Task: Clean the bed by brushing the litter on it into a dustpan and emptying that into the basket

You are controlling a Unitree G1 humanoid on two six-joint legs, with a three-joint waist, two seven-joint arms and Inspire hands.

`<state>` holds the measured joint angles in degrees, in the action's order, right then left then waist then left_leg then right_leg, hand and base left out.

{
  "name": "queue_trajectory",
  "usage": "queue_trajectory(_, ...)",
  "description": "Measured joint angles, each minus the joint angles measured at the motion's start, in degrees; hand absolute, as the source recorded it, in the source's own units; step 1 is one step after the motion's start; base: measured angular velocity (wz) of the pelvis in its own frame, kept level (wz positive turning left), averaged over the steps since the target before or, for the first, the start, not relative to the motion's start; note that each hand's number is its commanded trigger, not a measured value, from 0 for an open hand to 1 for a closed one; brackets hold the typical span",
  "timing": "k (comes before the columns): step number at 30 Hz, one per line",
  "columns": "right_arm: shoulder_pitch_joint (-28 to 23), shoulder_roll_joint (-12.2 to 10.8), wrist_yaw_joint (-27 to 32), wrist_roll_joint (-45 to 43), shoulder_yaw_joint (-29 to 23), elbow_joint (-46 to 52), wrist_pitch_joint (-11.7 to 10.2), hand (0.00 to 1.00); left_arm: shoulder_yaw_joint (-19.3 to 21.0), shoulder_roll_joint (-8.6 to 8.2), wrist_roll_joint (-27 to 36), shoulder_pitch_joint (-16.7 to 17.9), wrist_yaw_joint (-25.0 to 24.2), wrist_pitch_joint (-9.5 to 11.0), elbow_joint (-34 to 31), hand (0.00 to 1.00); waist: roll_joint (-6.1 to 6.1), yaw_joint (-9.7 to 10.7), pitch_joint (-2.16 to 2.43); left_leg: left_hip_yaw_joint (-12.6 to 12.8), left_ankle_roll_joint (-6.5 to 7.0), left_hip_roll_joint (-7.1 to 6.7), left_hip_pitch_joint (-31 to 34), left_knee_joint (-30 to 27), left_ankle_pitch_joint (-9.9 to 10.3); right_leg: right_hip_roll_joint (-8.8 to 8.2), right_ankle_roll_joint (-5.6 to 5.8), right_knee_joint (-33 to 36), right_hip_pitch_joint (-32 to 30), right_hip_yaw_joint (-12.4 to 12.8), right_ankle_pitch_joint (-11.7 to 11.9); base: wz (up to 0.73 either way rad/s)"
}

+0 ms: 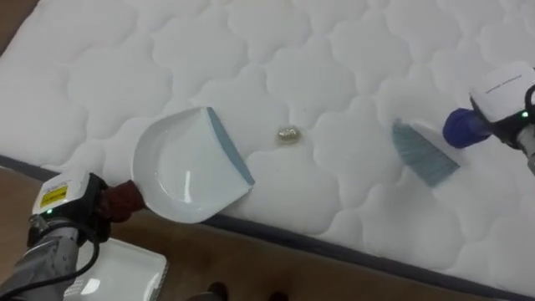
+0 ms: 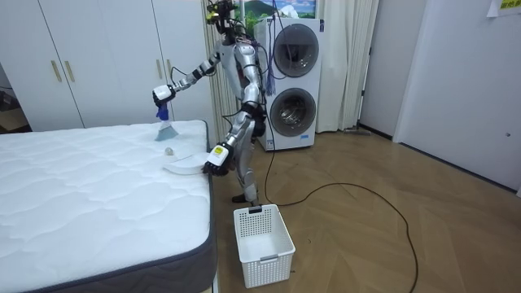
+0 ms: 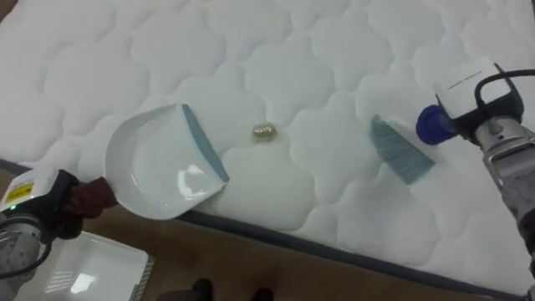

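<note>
A white plastic dustpan (image 1: pixel 188 167) was held flat on the white quilted mattress (image 1: pixel 167 50) near its edge, its dark red handle gripped by the curled fingers of the left hand (image 1: pixel 79 209). A blue-handled brush (image 1: pixel 422 150) was clasped in the right hand (image 1: pixel 510 113), bristles down on the mattress. A small crumpled yellowish scrap (image 1: pixel 288 134) was seen between them, apart from both.

my left hand (image 1: pixel 79 213) comes in at lower left, fingers wrapped round the dark red handle of a white plastic dustpan (image 1: pixel 188 167) with a grey-blue lip. it lies at the near edge of the white quilted mattress (image 1: pixel 351 50). a small crumpled yellowish scrap (image 1: pixel 289 134) lies near the lip, not touching it. further right, my right hand (image 1: pixel 506 104) grips a blue-handled brush (image 1: pixel 422 153), its bristles down on the mattress.
</note>
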<state>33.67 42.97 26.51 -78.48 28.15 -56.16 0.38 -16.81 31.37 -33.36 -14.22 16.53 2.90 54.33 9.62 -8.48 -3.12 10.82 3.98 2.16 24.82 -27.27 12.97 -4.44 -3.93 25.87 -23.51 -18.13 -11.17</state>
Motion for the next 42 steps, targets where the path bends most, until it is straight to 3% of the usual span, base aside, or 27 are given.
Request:
queue_trajectory(11,0.05,-1.46,2.29,4.22,0.0,2.73,1.04,1.0,-0.01,0.26,-0.04,0.37,-0.95,-0.14,-1.65,1.0,-0.06,0.01,-0.09,-0.07,-0.06,0.05,0.11,0.65,0.05,0.25,0.0,-0.17,-0.08,0.31,0.02,-0.01)
queue_trajectory(14,-0.12,-2.41,1.65,9.36,0.05,2.61,2.23,1.0,-0.12,0.25,0.06,0.32,-1.28,-0.24,-2.07,1.0,-0.47,0.0,-0.39,-0.29,-0.05,0.05,0.29,0.56,0.05,0.24,0.04,-0.33,0.0,-0.01,0.08,0.03)
queue_trajectory(17,-0.09,-3.68,-0.65,16.4,-0.08,2.75,3.42,1.0,-0.06,0.16,0.08,0.11,-2.28,-0.57,-2.91,1.0,-0.76,-0.1,-0.56,-0.5,-0.06,0.02,0.53,0.81,0.05,0.34,0.05,-0.52,-0.22,-0.07,0.14,0.04)
queue_trajectory(20,-0.11,-4.44,-3.94,23.45,-0.17,2.89,3.46,1.0,0.1,-0.78,0.08,0.1,-3.21,-0.94,-3.22,1.0,-1.83,0.06,-0.5,-1.11,-0.08,0.1,0.53,0.98,0.06,0.67,0.13,-1.91,0.62,-0.69,0.55,0.08)
queue_trajectory(22,-0.11,-4.68,-7.4,29.57,-0.2,3.72,4.64,1.0,0.13,-1.7,0.08,0.16,-3.76,-1.87,-3.68,1.0,-2.38,-0.08,-0.39,-1.12,-0.07,-0.01,0.48,1.35,0.05,0.65,0.33,-2.25,0.64,-0.63,0.67,0.0)
queue_trajectory(34,-0.39,-5.65,-17.53,56.45,-2.5,1.96,5.5,1.0,-0.24,-2.2,0.13,-0.27,-5.95,-2.89,-4.38,1.0,-3.28,1.13,-0.23,-1.3,-0.16,0.12,-0.94,1.57,0.01,1.03,0.4,-3.12,2.36,-0.55,0.72,0.0)
queue_trajectory(42,-1.76,-7.63,-21.59,59.91,-2.48,4.47,5.54,1.0,-0.26,-2.31,0.09,-0.17,-5.94,-3.13,-4.22,1.0,-3.67,1.32,0.01,-1.11,-0.25,0.41,-1.38,1.38,-0.04,1.48,0.09,-3.15,2.55,0.29,1.16,-0.06)
